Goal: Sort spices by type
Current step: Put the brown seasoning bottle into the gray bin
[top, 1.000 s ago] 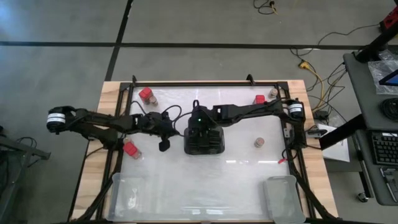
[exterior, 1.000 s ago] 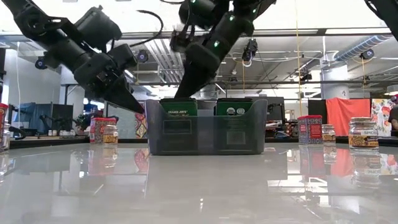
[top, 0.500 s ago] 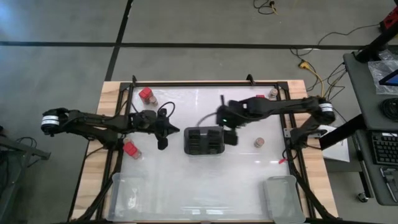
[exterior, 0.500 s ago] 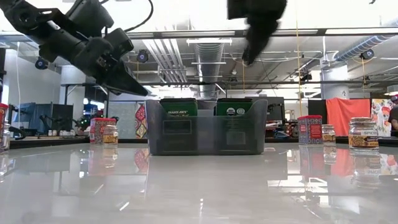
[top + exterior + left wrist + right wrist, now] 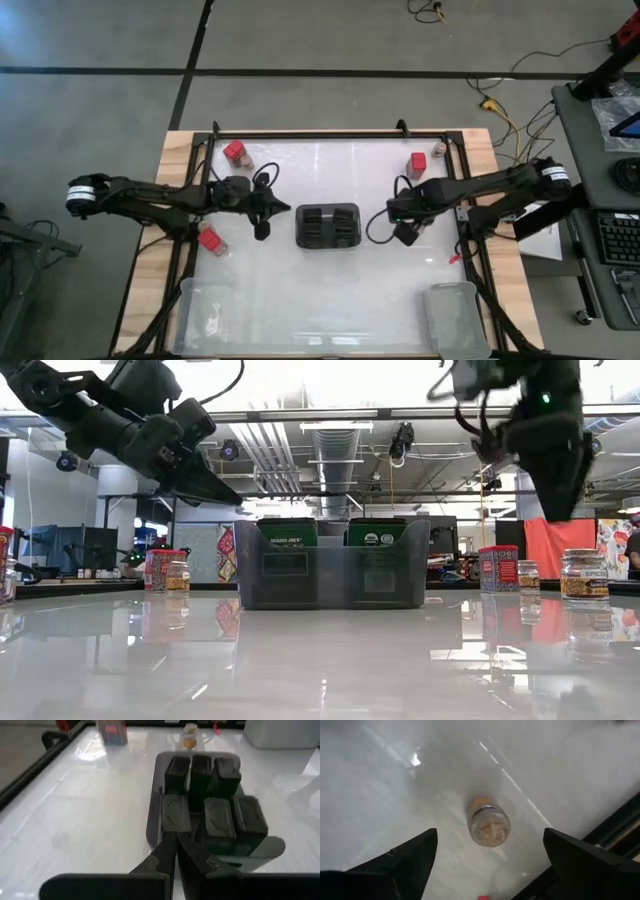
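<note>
White and glossy, the tabletop [image 5: 330, 275] sits in a dark frame on a wooden base, with a dark slotted holder [image 5: 328, 226] standing at its middle. Nearest the camera edge in the high view, two clear bins lie at the corners: one bin [image 5: 215, 312] on the holder's left-arm side, the other bin [image 5: 457, 318] on its right-arm side.

Closer in toward the holder, a red box [image 5: 209, 239] stands on the left-arm side with a small jar just beside it. The left gripper [image 5: 284, 209] hangs in the air just beside the holder on that side, its fingers [image 5: 172, 855] clenched together on nothing and pointing at the holder, whose slots hold dark packs.

On the holder's other side, the right gripper [image 5: 404, 233] hovers above the tabletop, fingers [image 5: 402, 857] spread wide and released. Below them, between the two fingers in the right wrist view, a round jar [image 5: 489, 822] with a tan top stands upright on the tabletop, untouched. In the low view this jar [image 5: 584, 573] stands under the gripper.

Farther back from the holder, another red box [image 5: 236, 152] with a small jar touching it stands near the far left corner, and a red box [image 5: 417, 164] stands toward the far right corner with a small jar [image 5: 439, 149] near it, by the frame.
</note>
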